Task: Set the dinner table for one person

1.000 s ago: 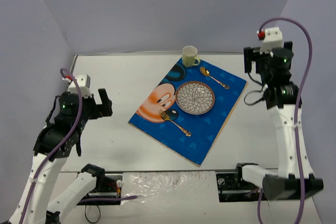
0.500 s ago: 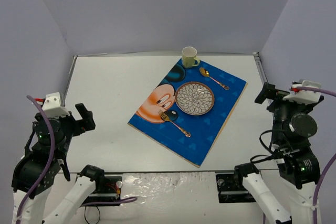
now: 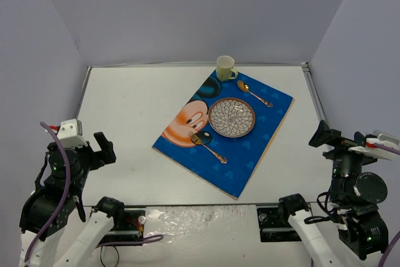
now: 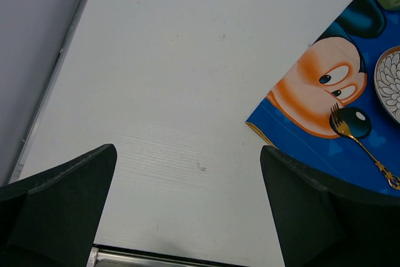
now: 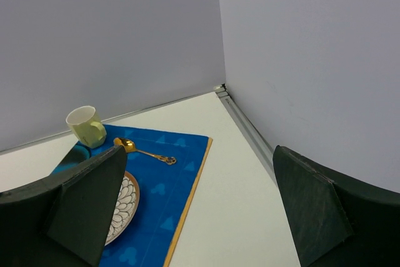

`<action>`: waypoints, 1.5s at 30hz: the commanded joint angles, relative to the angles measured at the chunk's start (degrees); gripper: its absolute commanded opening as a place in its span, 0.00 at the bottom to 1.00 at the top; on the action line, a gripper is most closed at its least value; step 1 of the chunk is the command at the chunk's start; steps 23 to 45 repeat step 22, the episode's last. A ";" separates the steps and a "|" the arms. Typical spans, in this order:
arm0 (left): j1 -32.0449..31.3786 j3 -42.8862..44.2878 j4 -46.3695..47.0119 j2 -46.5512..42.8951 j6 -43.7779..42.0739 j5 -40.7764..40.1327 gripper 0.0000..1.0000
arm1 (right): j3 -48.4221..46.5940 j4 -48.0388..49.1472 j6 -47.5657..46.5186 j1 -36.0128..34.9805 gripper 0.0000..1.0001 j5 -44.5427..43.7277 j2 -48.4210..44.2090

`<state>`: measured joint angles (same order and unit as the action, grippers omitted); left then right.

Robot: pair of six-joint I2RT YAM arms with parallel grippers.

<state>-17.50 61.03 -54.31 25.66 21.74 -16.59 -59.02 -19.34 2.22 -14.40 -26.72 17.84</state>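
Lilac walls [image 3: 187, 10], white dinner table [image 3: 125, 104], blue placemat [image 3: 256, 148]; left claw [image 4: 187, 151], right claw [image 5: 200, 151] agape, empty.

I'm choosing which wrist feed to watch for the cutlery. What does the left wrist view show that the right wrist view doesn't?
Only the left wrist view: the gold fork, lying on the placemat by the cartoon face.
Only the right wrist view: the gold spoon, the whole mug and the walls meeting at the far corner.
Both: the blue placemat, part of the patterned plate and the white dinner table. In the left wrist view the mug is only a sliver at the top right edge.
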 commanded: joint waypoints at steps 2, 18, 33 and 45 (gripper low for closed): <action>0.45 0.62 2.81 1.62 0.59 -1.23 0.97 | -1.24 -0.41 2.00 -0.61 1.00 0.54 -0.94; 0.53 0.58 2.97 2.38 1.99 -0.29 0.97 | -2.32 -1.58 2.97 -0.81 1.00 2.36 -0.62; 0.45 1.03 3.16 2.93 1.64 -0.27 0.97 | -2.60 -1.67 2.97 -0.90 1.00 2.68 -0.25; 0.45 1.03 3.16 2.93 1.64 -0.27 0.97 | -2.60 -1.67 2.97 -0.90 1.00 2.68 -0.25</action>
